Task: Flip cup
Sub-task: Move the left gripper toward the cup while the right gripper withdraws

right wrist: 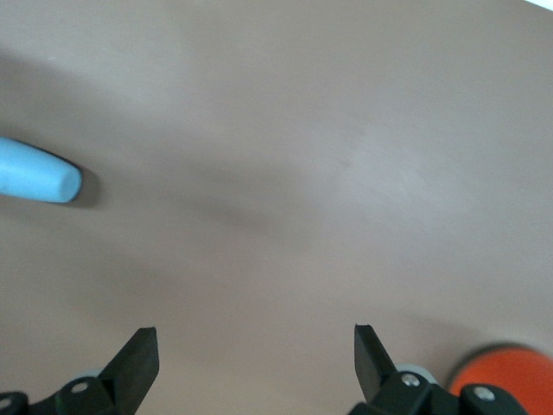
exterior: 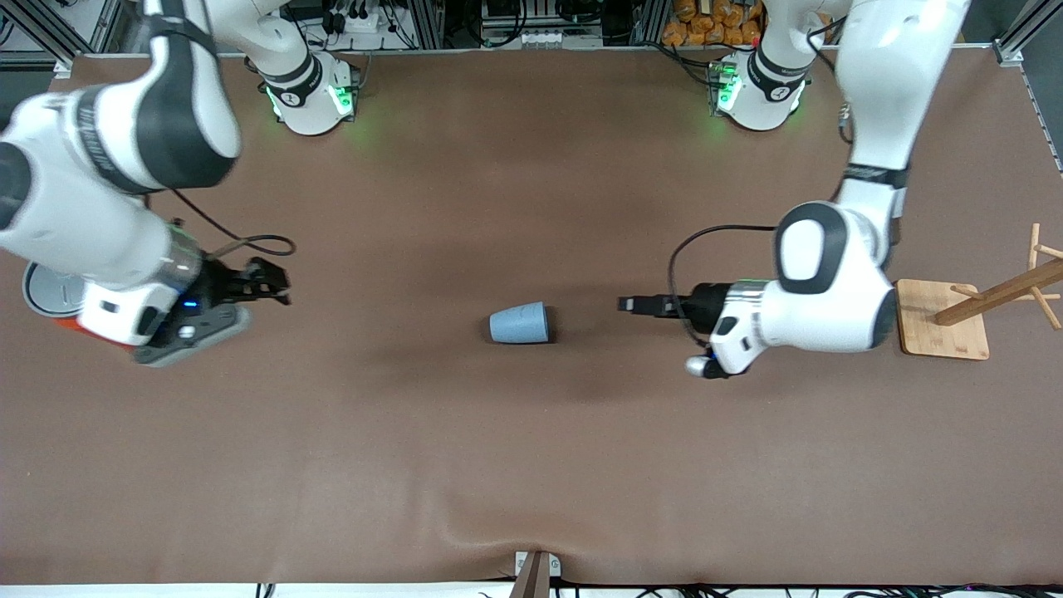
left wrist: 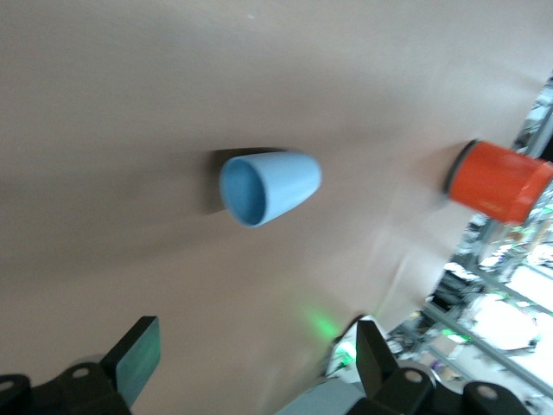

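Note:
The light-blue cup (exterior: 519,323) lies on its side in the middle of the brown table, its mouth turned toward the left arm's end. My left gripper (exterior: 635,305) hovers well above the table off to that end, open and empty. In the left wrist view the cup (left wrist: 268,188) shows its open mouth ahead of the left gripper (left wrist: 257,359). My right gripper (exterior: 270,282) is open and empty, well apart from the cup toward the right arm's end. The right wrist view catches only the cup's closed base (right wrist: 39,177) ahead of the right gripper (right wrist: 255,346).
An orange can with a grey lid (exterior: 50,299) stands partly under the right arm, also seen as the orange can (left wrist: 501,181) and the orange can (right wrist: 501,380). A wooden rack on a square base (exterior: 942,320) stands at the left arm's end.

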Tool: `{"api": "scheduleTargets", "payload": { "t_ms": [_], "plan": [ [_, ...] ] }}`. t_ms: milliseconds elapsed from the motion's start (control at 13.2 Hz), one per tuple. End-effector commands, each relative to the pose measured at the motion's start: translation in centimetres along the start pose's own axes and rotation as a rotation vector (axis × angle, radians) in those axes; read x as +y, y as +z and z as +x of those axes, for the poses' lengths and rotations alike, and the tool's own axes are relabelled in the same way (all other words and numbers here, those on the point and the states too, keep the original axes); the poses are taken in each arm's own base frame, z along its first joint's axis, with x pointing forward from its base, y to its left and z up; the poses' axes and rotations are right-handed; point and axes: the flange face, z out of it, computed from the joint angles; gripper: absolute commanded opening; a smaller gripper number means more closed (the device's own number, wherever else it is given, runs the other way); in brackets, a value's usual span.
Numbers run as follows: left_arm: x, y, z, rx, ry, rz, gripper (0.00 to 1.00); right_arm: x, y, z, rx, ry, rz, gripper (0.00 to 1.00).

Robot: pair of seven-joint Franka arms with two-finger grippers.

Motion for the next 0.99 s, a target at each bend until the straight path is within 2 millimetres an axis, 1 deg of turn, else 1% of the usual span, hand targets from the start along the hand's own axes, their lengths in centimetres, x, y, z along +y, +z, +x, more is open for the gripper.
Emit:
{"api": "scheduleTargets", "payload": {
  "t_ms": [0,76,152,228,304,380,532,608,684,760,837,913],
  "plan": [
    [-1.2,2.9,0.7,0.02,-0.009,-0.069,1.0,3.1,-1.8,-2.7,-0.026,0.089,0.027,1.0],
    [-2.5,4.1,0.8,0.018,-0.004,-0.121,1.0,3.7,-2.0,-3.2,-0.036,0.117,0.031,1.0],
    [-4.4,5.8,1.0,0.012,0.011,-0.196,1.0,4.1,-2.1,-3.7,-0.052,0.168,0.037,1.0],
    [-5.8,7.2,1.1,0.016,0.049,-0.254,1.0,4.0,-2.6,-4.0,-0.06,0.217,0.045,1.0],
    [-7.1,8.4,1.3,0.02,0.054,-0.287,1.0,4.1,-3.0,-4.2,-0.055,0.255,0.048,1.0],
    [-7.6,9.8,1.4,0.013,0.062,-0.292,1.0,4.3,-3.4,-4.4,-0.049,0.286,0.046,1.0],
    [-7.6,11.3,1.4,0.043,0.075,-0.264,1.0,5.4,-3.7,-4.9,-0.051,0.34,0.019,1.0],
    [-7.2,12.2,1.2,0.05,0.07,-0.268,1.0,5.6,-4.2,-5.1,-0.048,0.354,0.015,1.0],
    [-6.9,13.2,1.1,0.056,0.064,-0.275,1.0,5.9,-5.2,-5.3,-0.041,0.357,0.014,1.0],
    [-6.8,14.2,0.9,0.064,0.071,-0.276,1.0,6.7,-5.7,-5.8,-0.042,0.372,0.013,1.0],
    [-7.0,14.8,1.0,0.075,0.062,-0.289,1.0,7.1,-5.8,-6.3,-0.058,0.384,0.017,1.0],
    [-7.0,16.0,0.8,0.07,0.061,-0.3,1.0,7.5,-6.1,-6.6,-0.065,0.393,0.02,1.0]
  ]
}}
